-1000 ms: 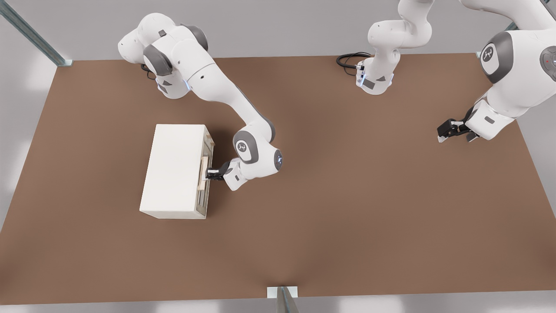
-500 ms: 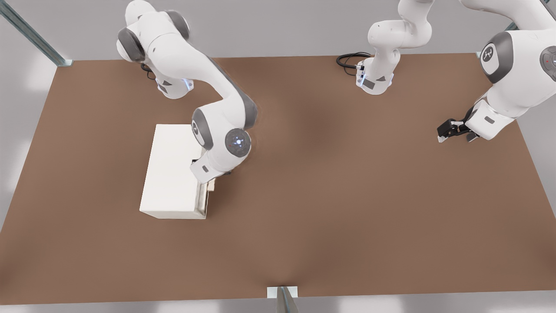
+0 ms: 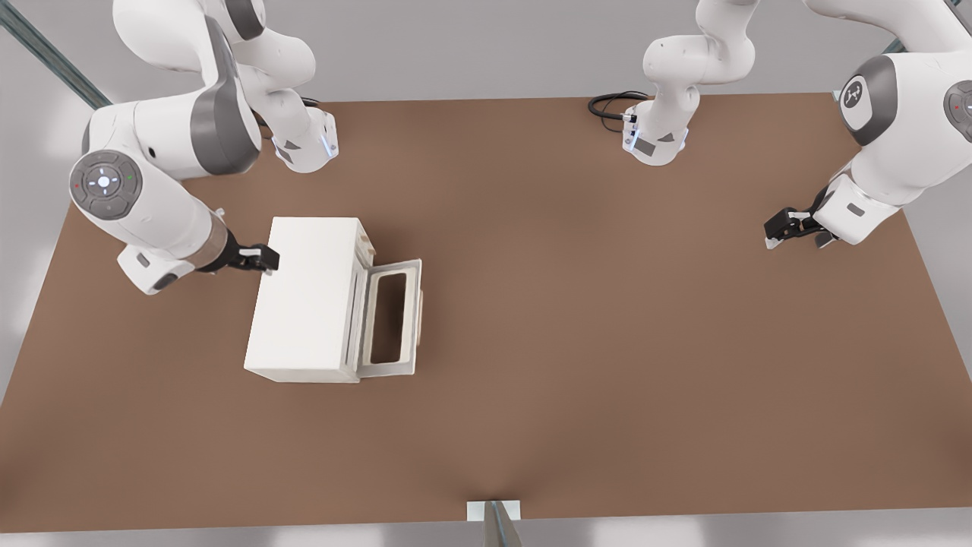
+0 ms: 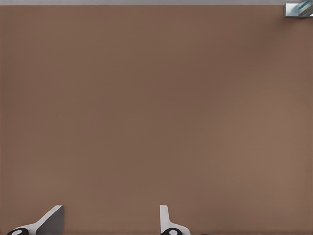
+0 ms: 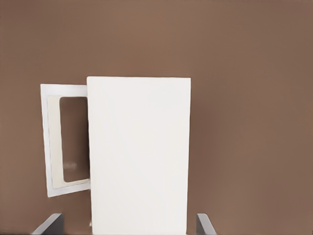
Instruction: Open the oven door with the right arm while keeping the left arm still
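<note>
The cream-white oven (image 3: pixel 307 296) stands on the brown table toward the front view's left. Its door (image 3: pixel 391 315) hangs fully open, lying flat out from the oven's front with the dark window (image 3: pixel 389 315) facing up and the tan handle (image 3: pixel 419 298) on its far edge. My right arm's gripper (image 3: pixel 264 258) hovers above the oven's rear edge, away from the door, open and holding nothing. In the right wrist view the oven top (image 5: pixel 139 152) fills the middle, the open door (image 5: pixel 66 139) juts out beside it, and the gripper (image 5: pixel 128 226) straddles the view with its fingertips (image 5: pixel 50 223) wide apart.
The right arm's base (image 3: pixel 304 148) stands behind the oven at the table's back edge. The other arm's gripper (image 3: pixel 790 228) hangs over the table at the front view's right, its base (image 3: pixel 653 137) and a black cable (image 3: pixel 611 102) at the back.
The door went from shut to lying flat open. My right arm let go of the handle, rose and swung from the oven's front over to its rear side.
</note>
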Action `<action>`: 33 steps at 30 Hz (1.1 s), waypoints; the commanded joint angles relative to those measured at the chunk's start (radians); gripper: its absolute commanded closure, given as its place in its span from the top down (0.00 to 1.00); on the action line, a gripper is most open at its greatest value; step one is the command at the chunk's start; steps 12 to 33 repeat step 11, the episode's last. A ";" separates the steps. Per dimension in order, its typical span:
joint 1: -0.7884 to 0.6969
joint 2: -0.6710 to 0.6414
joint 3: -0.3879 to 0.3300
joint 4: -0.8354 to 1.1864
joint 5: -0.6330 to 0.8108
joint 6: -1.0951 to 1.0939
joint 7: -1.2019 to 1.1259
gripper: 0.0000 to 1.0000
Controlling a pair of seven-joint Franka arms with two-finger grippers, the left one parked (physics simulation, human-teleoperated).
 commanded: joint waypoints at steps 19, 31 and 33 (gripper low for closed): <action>-0.001 0.008 -0.001 0.001 0.006 -0.009 -0.292 1.00; -0.001 0.008 -0.001 0.001 0.006 -0.009 -0.292 1.00; -0.001 0.008 -0.001 0.001 0.006 -0.009 -0.292 1.00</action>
